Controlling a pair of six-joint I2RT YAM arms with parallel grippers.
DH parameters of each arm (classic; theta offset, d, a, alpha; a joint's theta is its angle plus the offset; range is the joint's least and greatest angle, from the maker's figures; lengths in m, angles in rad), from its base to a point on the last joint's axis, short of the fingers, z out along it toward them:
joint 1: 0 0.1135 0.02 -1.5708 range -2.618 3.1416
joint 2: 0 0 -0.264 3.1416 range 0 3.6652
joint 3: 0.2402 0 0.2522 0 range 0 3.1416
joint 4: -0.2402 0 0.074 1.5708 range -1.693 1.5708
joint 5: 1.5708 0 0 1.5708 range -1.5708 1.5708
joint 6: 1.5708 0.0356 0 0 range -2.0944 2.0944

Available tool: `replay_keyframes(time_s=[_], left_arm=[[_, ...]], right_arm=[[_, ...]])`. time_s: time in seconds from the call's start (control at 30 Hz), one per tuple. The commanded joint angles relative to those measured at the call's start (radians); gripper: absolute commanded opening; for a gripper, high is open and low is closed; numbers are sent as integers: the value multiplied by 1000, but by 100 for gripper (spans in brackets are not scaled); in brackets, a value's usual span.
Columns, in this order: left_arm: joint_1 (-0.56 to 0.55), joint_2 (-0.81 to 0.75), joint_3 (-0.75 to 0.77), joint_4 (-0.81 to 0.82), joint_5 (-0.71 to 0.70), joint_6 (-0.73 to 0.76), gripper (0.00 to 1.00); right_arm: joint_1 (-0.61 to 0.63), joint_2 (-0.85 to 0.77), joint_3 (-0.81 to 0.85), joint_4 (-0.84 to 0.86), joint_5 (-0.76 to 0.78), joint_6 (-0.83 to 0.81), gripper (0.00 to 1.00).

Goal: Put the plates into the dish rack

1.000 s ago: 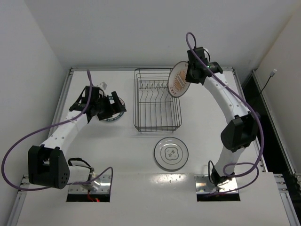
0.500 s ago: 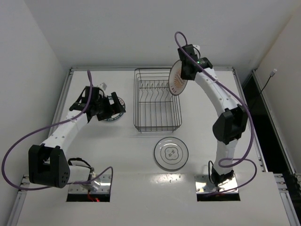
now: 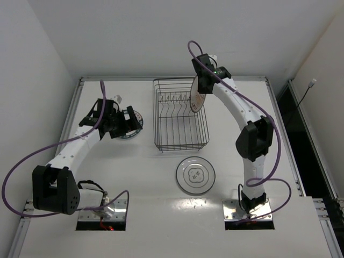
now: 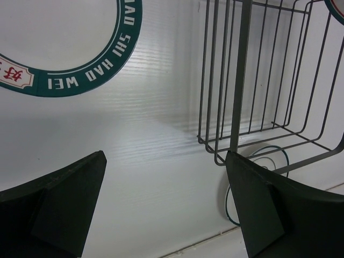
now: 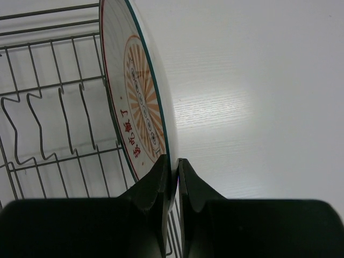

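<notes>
Right wrist: tool pinches plate (upright).

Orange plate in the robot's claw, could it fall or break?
Maybe. The right gripper pinches only the thin rim of the orange plate, which is held on edge, so it might slip or swing. The plate also hangs right at the side wall of the dish rack, so lowering it could knock the wire instead of sliding it between the tines.
</notes>
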Motion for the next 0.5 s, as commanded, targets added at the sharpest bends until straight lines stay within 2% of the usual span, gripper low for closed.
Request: replay_keyframes(time_s=[0.0, 0.2, 0.3, 0.37, 0.47], left_arm=[[17, 12, 39, 5, -7, 3, 92], [53, 35, 16, 26, -28, -28, 92], [97, 35, -20, 66, 28, -69, 92], [126, 35, -38, 98, 71, -88, 92], [157, 35, -64, 127, 99, -111, 92]], right_arm=[[35, 41, 31, -50, -87, 3, 0], [93, 62, 43, -92, 30, -8, 0], [122, 53, 54, -81, 74, -55, 0], [131, 65, 73, -81, 102, -55, 5], [140, 90, 83, -92, 92, -55, 5]])
